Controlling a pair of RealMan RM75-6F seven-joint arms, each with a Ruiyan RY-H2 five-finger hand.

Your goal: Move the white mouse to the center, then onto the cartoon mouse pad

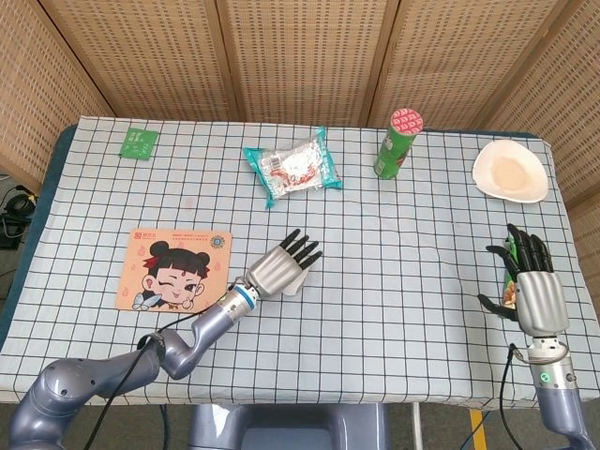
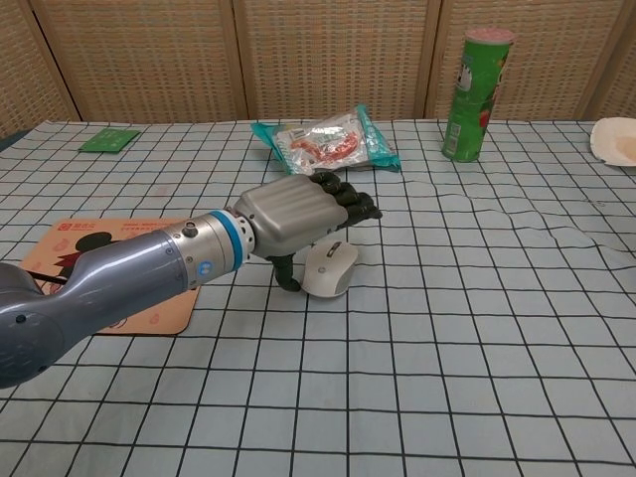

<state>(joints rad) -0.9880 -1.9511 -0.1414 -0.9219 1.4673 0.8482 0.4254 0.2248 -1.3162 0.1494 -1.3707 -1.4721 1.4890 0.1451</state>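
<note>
White mouse (image 2: 331, 268) beside cartoon mouse pad (image 1: 173, 268)

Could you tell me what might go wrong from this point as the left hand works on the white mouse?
The left hand covers the white mouse without clearly gripping it, so the mouse might slip out sideways or spin on the checked cloth. The cartoon mouse pad lies back toward the arm, so the forearm could nudge the pad when carrying the mouse there.
</note>
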